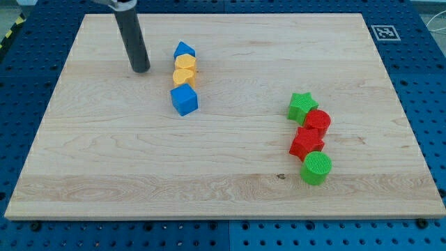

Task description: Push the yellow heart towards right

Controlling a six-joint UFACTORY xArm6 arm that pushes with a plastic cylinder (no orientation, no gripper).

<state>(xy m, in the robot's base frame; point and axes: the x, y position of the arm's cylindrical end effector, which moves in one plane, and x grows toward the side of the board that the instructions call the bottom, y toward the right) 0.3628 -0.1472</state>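
My tip (141, 69) left of yellow heart (185, 64); grained wooden board (230, 188).

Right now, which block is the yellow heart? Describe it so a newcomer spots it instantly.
On the wooden board, find the vertical column of four blocks at the view's upper left, right of my tip. The yellow heart is second from the top, under the small blue block, above the other yellow block.

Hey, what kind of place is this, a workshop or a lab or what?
Most likely a robotics lab bench. A wooden board sits on a blue perforated table, with a printed marker tag at the board's corner, and my tip rests left of a column of small blocks that includes the yellow heart.
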